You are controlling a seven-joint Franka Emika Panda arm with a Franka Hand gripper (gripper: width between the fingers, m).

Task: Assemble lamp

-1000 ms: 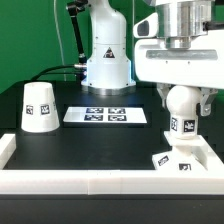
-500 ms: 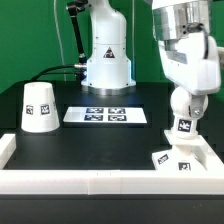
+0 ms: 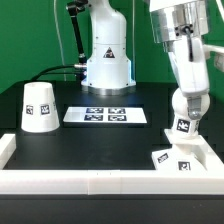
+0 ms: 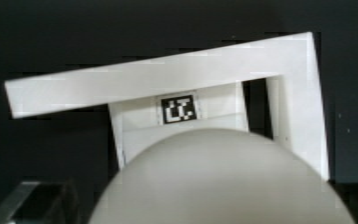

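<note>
Bulb (image 3: 183,112) upright on base (image 3: 175,158), exterior view's right; shade (image 3: 38,106) well apart. Claw (image 3: 187,88) straddles bulb top, can't tell if pinching. Judgement: hold stem vertical, twist slowly, no side load on base.

I see open table (image 3: 100,145) between the shade (image 3: 40,107) and the bulb (image 3: 184,104), with just the flat marker board (image 3: 106,115) lying there, low enough to pass over. The white wall (image 3: 90,182) blocks the near edge. The exterior view's right corner is crowded: base (image 3: 176,158) by the wall, arm (image 3: 185,45) directly over the bulb. The robot pedestal (image 3: 107,60) closes the back.
</note>
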